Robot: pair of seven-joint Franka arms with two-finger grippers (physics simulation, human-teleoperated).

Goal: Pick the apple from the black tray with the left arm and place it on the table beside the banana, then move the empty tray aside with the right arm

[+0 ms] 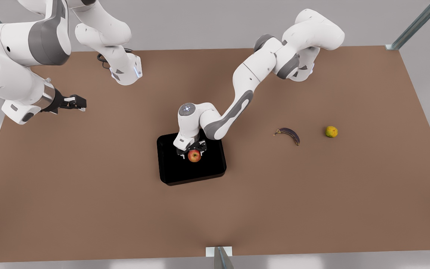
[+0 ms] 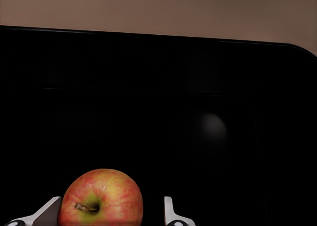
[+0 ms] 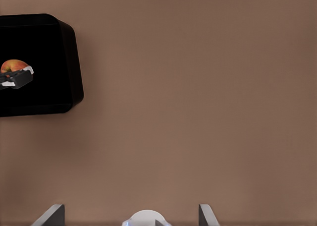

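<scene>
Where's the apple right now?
The apple sits inside the black tray near the middle of the front view, between the open fingers of the left gripper, well left of the banana.

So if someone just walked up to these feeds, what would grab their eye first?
Probably the red apple in the black tray mid-table, with the left gripper open around it. Next, the banana and a yellow-green citrus lying on the table toward the front view's right. The right gripper waits open at the front view's left.
</scene>
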